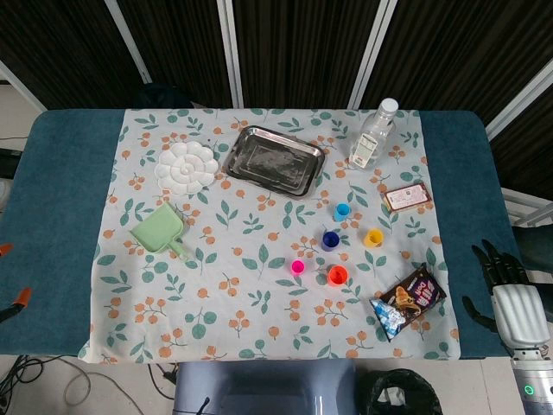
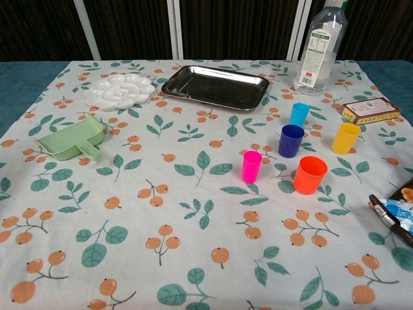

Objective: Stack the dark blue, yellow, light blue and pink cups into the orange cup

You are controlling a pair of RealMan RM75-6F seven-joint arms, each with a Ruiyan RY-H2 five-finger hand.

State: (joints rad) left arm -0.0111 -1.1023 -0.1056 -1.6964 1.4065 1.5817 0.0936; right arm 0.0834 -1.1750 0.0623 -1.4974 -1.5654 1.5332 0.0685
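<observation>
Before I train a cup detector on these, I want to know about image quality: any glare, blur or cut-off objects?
Head view: even light, sharp throughout; the steel tray carries dull reflections, and the right hand sits at the frame edge. Chest view: cups crisp with soft, short shadows; the tray mirrors the dark background; the bottle is cropped at the top and the snack packet at the right edge.

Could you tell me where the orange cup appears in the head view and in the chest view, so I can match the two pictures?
Head view: the orange cup stands right of centre, low on the floral cloth.
Chest view: the orange cup stands at right, mid-height.
Shared landmark: in both views the pink cup stands just to its left.
</observation>
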